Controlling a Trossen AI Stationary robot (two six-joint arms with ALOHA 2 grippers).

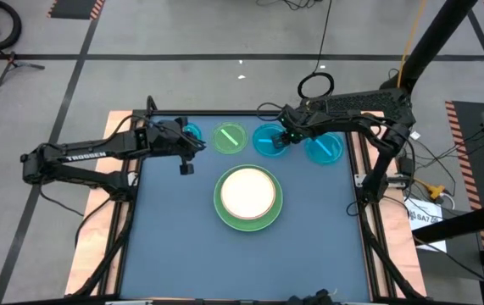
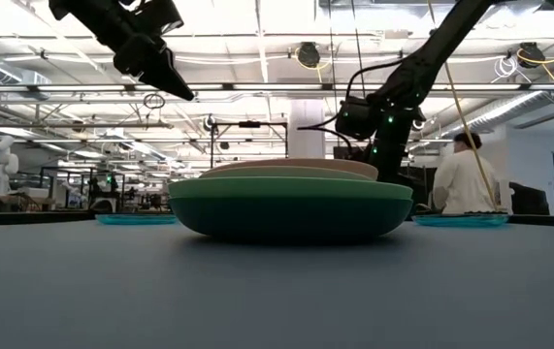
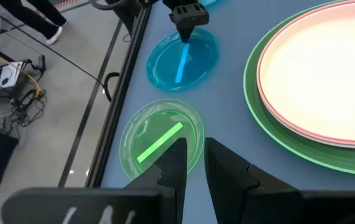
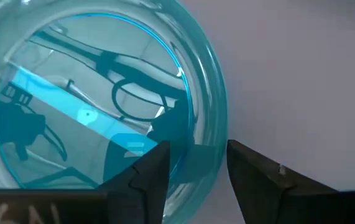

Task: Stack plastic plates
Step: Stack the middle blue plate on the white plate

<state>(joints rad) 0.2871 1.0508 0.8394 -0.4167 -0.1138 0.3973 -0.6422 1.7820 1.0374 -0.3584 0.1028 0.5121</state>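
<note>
A stack of large plates (image 1: 248,196) sits mid-table, cream on top, with pink, light green and dark green rims below; no grey rims show. Along the far edge lie three small cyan plates and a lime one (image 1: 230,138). My right gripper (image 1: 288,135) is open and low over the middle cyan plate (image 1: 267,142). One finger stands inside that plate's rim (image 4: 205,149) and one outside. My left gripper (image 1: 184,163) hangs raised near the lime plate (image 3: 161,140), open by a narrow gap, and partly hides the leftmost cyan plate (image 1: 193,133). My right gripper comes down from above at the middle cyan plate's rim, one finger (image 4: 149,171) over the plate's inside, the other (image 4: 258,177) outside it. The plate lies flat on the table. Whether either finger touches it, I cannot tell.
The fourth small plate, cyan (image 1: 324,147), lies to the right of the right gripper. The near half of the blue table (image 1: 242,263) is bare mat inside a dark frame. A person in white (image 2: 461,179) stands in the room behind the table.
</note>
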